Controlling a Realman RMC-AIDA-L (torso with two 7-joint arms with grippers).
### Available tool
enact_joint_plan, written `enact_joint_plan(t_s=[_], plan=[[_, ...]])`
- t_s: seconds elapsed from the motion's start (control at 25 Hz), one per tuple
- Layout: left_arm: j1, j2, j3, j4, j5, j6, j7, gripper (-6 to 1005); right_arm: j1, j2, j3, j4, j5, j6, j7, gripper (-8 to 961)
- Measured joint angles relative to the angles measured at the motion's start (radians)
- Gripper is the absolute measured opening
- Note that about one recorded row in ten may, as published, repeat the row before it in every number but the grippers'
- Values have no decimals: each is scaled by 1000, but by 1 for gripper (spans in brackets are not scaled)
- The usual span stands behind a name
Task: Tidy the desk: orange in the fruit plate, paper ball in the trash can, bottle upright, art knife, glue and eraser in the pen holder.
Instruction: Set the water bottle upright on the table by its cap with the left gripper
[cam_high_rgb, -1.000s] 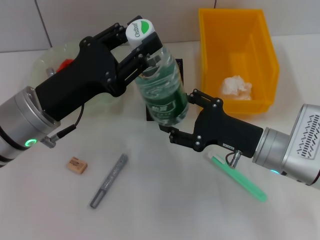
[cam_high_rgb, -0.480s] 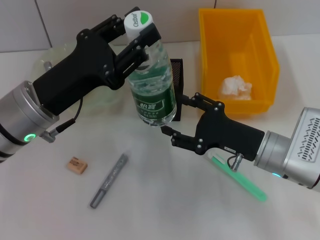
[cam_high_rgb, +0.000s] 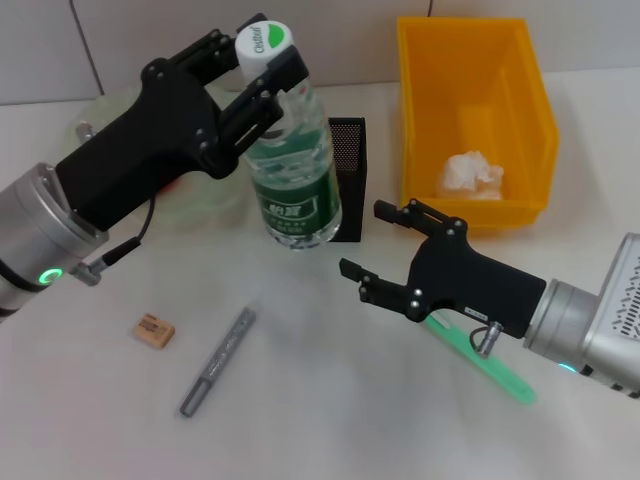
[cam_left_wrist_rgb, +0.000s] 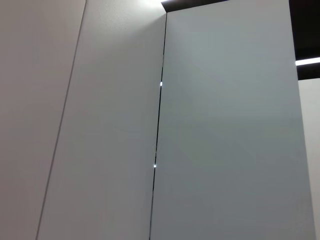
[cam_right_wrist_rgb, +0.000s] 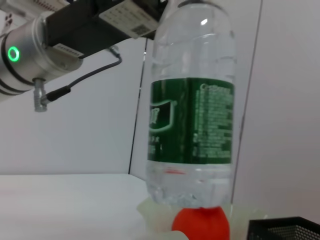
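My left gripper (cam_high_rgb: 268, 78) is shut on the neck of the clear bottle (cam_high_rgb: 293, 175), just under its white cap. The bottle, with a green label, stands upright with its base low over the table in front of the black mesh pen holder (cam_high_rgb: 348, 170). I cannot tell whether the base touches the table. My right gripper (cam_high_rgb: 362, 238) is open, a little to the right of the bottle (cam_right_wrist_rgb: 192, 115) and apart from it. The orange (cam_right_wrist_rgb: 200, 224) lies in the pale green fruit plate (cam_high_rgb: 95, 118) behind the bottle. The paper ball (cam_high_rgb: 470, 175) lies in the yellow bin (cam_high_rgb: 530, 110). The eraser (cam_high_rgb: 154, 330) lies at front left.
A grey pen-shaped stick (cam_high_rgb: 218, 362) lies on the table right of the eraser. A green stick (cam_high_rgb: 485, 358) lies under my right arm. The left wrist view shows only wall panels.
The bottle has swung from tilted to upright and moved slightly left with my left gripper. My right gripper has moved away from the bottle's body and drawn back to the right.
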Motion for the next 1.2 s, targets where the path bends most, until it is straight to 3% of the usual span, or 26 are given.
enact_joint_plan(t_s=[0.28, 0.8, 1.2], plan=[[16, 4, -16, 0, 1, -4, 6, 480, -50, -3, 11, -24, 7, -29, 1, 766], [43, 7, -33, -10, 9, -24, 30, 486, -164, -13, 181, -119, 9, -114, 52, 766], [74, 9, -34, -12, 9, -77, 82, 491, -179, -15, 211, -148, 6, -103, 114, 767]])
